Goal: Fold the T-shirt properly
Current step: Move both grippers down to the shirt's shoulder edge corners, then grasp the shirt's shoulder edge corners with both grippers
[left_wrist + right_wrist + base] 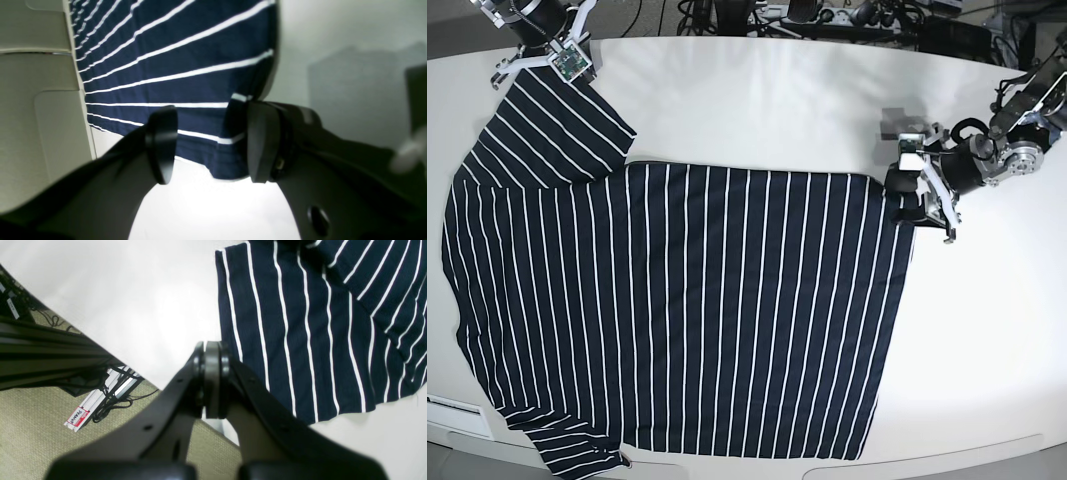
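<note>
Your left gripper is spread wide around the soft stripy T-shirt corner; your right gripper is clenched, empty.

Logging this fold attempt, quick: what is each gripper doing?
Left gripper: open, jaws straddling the T-shirt corner.
Right gripper: shut, empty.

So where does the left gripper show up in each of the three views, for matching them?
Left wrist: the left gripper fills the lower half, jaws open astride the T-shirt corner.
Right wrist: not in it; only the shut right gripper shows.
Base: centre right, at the shirt's upper right corner.
Shared landmark: the striped T-shirt on the white table.
</note>
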You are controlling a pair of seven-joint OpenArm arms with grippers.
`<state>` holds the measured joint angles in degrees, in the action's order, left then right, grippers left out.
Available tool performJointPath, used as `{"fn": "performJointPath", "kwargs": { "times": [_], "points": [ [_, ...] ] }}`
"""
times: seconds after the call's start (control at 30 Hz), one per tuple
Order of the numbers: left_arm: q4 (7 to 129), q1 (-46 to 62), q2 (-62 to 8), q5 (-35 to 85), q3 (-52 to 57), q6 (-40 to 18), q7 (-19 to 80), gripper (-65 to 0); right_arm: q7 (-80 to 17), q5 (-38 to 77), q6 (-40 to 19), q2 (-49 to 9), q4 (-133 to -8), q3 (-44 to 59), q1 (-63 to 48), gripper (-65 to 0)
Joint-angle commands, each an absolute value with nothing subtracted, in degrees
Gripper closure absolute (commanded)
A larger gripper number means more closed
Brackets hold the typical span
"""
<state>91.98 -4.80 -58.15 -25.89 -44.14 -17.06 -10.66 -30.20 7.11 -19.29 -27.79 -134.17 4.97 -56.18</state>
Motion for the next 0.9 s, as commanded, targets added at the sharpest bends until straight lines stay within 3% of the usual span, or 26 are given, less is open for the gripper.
{"fn": "performJointPath", "kwargs": {
  "times": [0.0,0.23,0.3,0.4,0.43,0.47,0.57,0.63,0.87],
  "points": [
    [90.9,-4.0,-58.2,-27.7,-45.4,-21.6,-7.7,-34.7,-29.1,7.3,-19.0,-28.3,-135.0,5.2,-56.7,0.0],
    [90.8,-5.3,-56.0,-26.6,-45.4,-21.0,-5.1,-33.7,-29.1,7.2,-19.1,-28.3,-135.0,5.3,-56.7,0.0],
    [90.8,-5.9,-55.9,-24.9,-45.4,-20.9,-3.8,-25.5,-29.1,7.2,-19.0,-28.3,-135.0,5.3,-56.6,0.0],
    [90.8,-6.2,-55.9,-23.5,-45.4,-19.4,-3.6,-1.4,-29.0,5.8,-19.1,-28.3,-135.0,5.3,-56.7,0.0],
    [90.8,-6.2,-55.9,-22.3,-45.4,-18.6,-3.0,0.0,-28.9,5.5,-19.1,-28.3,-135.0,5.3,-56.6,0.0],
    [90.8,-6.2,-55.9,-21.6,-45.4,-18.0,-2.6,0.0,-28.9,5.6,-19.0,-28.3,-135.0,5.3,-56.7,-1.5],
    [90.8,-6.2,-55.9,-21.5,-45.4,-17.7,-2.5,0.0,-28.4,6.0,-19.5,-28.3,-135.0,5.2,-56.7,-26.1],
    [90.8,-6.2,-55.9,-21.5,-45.4,-17.7,-2.5,0.0,-26.3,6.0,-19.5,-28.3,-135.0,5.2,-56.6,-35.9],
    [90.8,-6.2,-55.9,-21.5,-45.4,-16.4,-2.6,0.0,-25.1,5.5,-19.0,-28.3,-128.9,2.9,-51.7,-36.3]
  ]
}}
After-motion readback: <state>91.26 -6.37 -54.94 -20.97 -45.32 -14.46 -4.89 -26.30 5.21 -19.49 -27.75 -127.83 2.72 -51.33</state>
